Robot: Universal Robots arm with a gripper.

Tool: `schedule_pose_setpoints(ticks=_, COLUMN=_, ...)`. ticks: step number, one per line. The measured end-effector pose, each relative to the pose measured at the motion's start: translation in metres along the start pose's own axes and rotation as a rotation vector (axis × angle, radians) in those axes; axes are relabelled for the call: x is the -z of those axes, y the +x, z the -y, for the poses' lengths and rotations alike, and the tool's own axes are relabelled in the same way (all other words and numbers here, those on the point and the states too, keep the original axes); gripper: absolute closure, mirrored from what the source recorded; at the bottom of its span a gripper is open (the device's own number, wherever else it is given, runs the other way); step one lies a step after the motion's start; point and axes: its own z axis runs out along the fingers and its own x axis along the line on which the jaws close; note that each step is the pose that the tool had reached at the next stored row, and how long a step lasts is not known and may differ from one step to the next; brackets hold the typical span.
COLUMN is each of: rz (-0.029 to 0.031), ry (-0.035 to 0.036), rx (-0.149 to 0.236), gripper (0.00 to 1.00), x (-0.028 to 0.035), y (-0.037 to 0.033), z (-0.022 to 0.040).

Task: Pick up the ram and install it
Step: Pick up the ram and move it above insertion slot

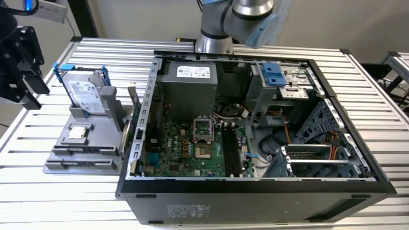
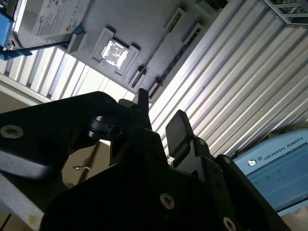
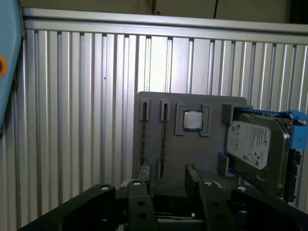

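Looks like the very front end of the job, the pick-up half, with nothing grabbed and nothing installed yet. Seeing the gripper point(image 3: 163, 176) hanging high above the grey parts holder, at the exterior view's left, about over its long grooves and aimed at it in both wrist views, with the fingers point(image 3: 191, 175) spread wide and nothing between them. Finding the ram point(image 3: 163, 139) as a thin dark stick standing on edge in one of two long grooves on that holder, at the end away from the hard drive point(image 3: 257, 149) in its blue frame, with the small square processor chip point(image 3: 193, 120) between the two. Seeing a second stick in the neighbouring groove. Over in the open computer case point(image 1: 255, 184), spotting the black memory slots point(image 1: 231, 151) on the motherboard point(image 1: 179, 153), empty by the look of them, just beside the processor socket point(image 1: 203, 152). For the grab, probably best to square the jaws across the stick's flat faces, drop straight down onto its top edge, pinch gently and pull straight up out of the groove, no twisting, so as not to jam or bend such a thin board.
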Motion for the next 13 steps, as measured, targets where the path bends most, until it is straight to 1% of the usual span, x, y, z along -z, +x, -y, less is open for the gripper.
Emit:
schedule_pose_setpoints(ticks=9, rz=0.0001, ry=-0.0001, rx=0.0, gripper=0.0, x=0.0, y=0.0, z=0.0)
schedule_pose_setpoints(ticks=13, rz=0.0001, ry=-0.0008, rx=0.0, gripper=0.0, x=-0.002, y=0.0001, z=-0.001)
